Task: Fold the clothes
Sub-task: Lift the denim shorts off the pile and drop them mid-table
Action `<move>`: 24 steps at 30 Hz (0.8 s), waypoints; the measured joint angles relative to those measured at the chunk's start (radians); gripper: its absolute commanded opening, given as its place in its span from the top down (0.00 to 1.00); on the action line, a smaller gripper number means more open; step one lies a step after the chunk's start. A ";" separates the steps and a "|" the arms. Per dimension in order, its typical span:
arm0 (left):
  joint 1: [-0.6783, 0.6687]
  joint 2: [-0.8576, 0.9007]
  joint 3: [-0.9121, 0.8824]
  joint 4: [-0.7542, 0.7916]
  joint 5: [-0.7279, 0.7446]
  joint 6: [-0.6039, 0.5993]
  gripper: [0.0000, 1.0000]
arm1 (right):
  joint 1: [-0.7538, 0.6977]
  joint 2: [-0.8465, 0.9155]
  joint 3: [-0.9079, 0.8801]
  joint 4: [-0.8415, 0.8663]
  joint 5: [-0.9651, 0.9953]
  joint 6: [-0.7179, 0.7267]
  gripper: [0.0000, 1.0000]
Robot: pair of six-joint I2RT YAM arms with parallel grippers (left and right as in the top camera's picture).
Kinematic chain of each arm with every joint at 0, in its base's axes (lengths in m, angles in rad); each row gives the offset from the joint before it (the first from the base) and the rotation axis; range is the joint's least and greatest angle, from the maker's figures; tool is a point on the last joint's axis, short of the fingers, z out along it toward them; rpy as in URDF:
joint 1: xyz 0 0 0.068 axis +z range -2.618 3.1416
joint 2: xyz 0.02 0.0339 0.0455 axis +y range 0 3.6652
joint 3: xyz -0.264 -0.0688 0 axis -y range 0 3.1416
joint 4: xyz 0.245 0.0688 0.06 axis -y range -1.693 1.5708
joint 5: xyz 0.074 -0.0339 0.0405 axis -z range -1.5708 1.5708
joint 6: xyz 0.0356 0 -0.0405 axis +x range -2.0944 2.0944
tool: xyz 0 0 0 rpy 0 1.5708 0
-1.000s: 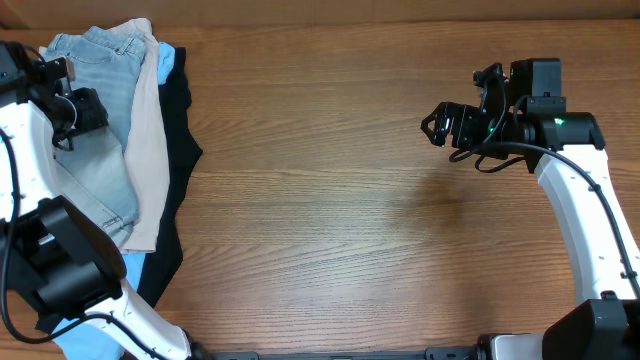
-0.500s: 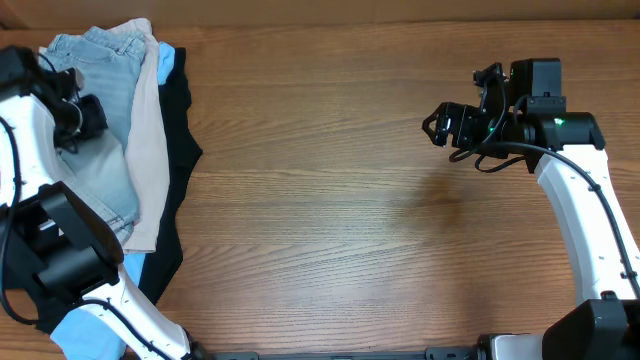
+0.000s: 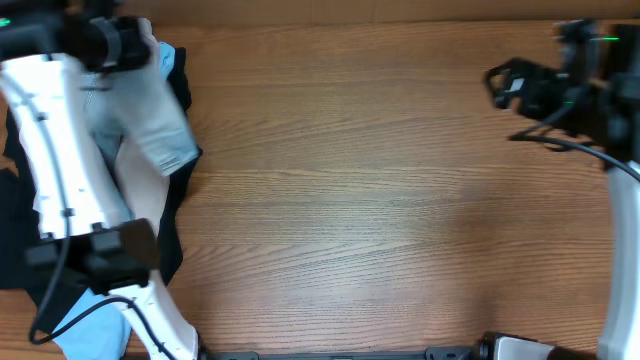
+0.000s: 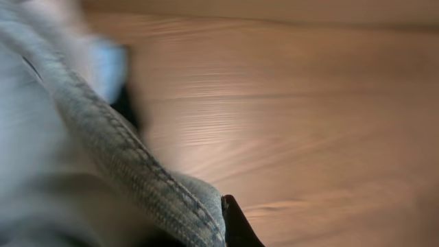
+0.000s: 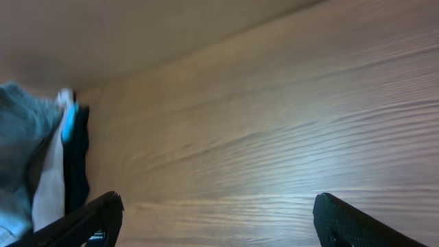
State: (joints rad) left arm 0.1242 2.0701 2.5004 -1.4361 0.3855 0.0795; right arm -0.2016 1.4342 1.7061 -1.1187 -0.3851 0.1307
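My left gripper (image 3: 125, 45) is shut on the light-blue denim shorts (image 3: 155, 115) and holds them up over the clothes pile at the table's far left. In the left wrist view the stitched denim hem (image 4: 123, 158) runs into the left gripper (image 4: 218, 230), and one black fingertip (image 4: 236, 226) shows beside it. Under the shorts lie a black garment (image 3: 175, 200) and a sky-blue one (image 3: 165, 62). My right gripper (image 3: 497, 82) hovers open at the far right with nothing in it. Its wrist view has the right gripper (image 5: 216, 219) open over bare wood, with the denim (image 5: 20, 130), beige (image 5: 46, 189) and black (image 5: 79, 158) clothes far off.
The wooden table (image 3: 380, 200) stretches between the two arms. My left arm's white link (image 3: 60, 150) crosses over the pile and hides part of it. More sky-blue cloth (image 3: 85, 320) shows at the front left corner.
The left gripper has shut on the denim shorts and risen with them toward the back. The right arm has drawn back to the right.
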 measured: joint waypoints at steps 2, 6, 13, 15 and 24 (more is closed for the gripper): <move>-0.111 0.004 -0.003 0.022 0.000 0.000 0.96 | -0.056 -0.034 0.024 -0.023 0.000 0.000 0.05; -0.364 0.034 -0.016 0.138 0.004 -0.002 0.96 | -0.157 -0.084 0.033 -0.054 0.000 0.000 0.04; -0.745 0.240 -0.016 0.354 0.028 -0.018 0.42 | -0.273 -0.092 0.033 -0.098 -0.001 0.000 0.04; -0.816 0.322 -0.016 0.387 0.029 -0.027 0.28 | -0.281 -0.092 0.033 -0.098 -0.001 -0.001 0.04; -0.853 0.462 -0.023 0.375 -0.005 -0.066 0.00 | -0.328 -0.092 0.033 -0.087 0.000 0.000 0.03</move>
State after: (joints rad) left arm -0.7292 2.5324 2.4771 -1.0615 0.3801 0.0135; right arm -0.5297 1.3426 1.7393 -1.2060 -0.3855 0.1303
